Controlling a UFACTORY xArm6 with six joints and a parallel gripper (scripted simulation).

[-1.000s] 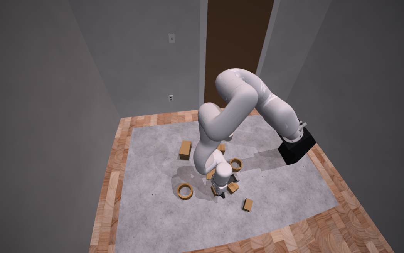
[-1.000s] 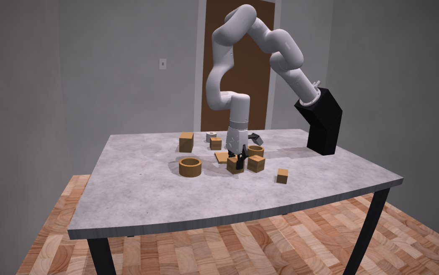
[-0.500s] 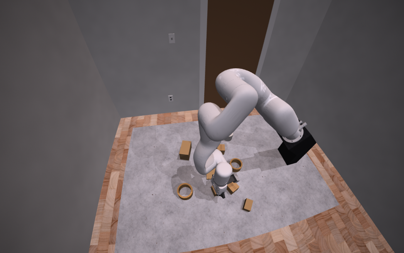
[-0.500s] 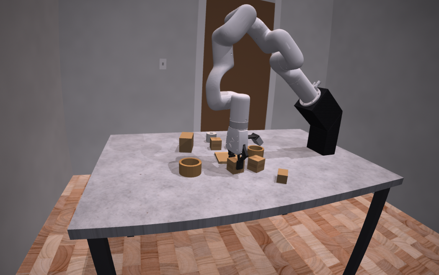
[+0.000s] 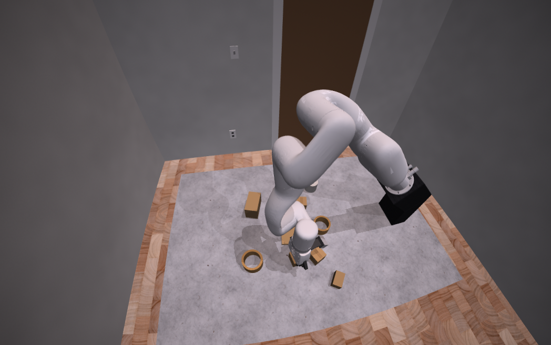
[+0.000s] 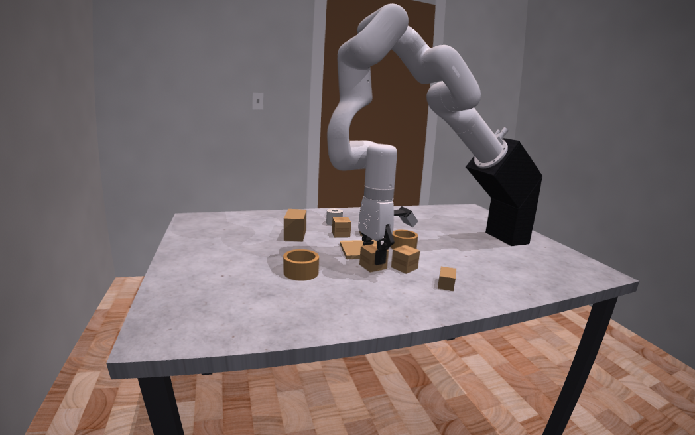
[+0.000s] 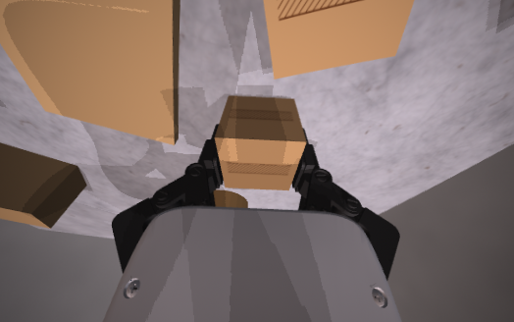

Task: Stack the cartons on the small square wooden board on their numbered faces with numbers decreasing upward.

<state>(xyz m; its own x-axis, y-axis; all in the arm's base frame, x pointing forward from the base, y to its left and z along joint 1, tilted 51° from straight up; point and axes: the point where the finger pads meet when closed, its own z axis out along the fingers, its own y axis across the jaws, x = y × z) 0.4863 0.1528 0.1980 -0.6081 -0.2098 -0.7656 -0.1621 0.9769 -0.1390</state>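
Jaws clenched on opposite sides of a carton point(image 5: 292, 259) point(image 6: 370, 257) point(image 7: 260, 162), upright at the worktop point(image 5: 211, 305) point(image 6: 256, 317) point(image 7: 368, 113) near the square board point(image 5: 287, 236) point(image 6: 351, 248) point(image 7: 108, 74); we judge this side grip suits lifting it to read its hidden number.

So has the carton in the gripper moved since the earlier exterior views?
Yes, the carton is slightly higher beside the wooden board in the exterior view.
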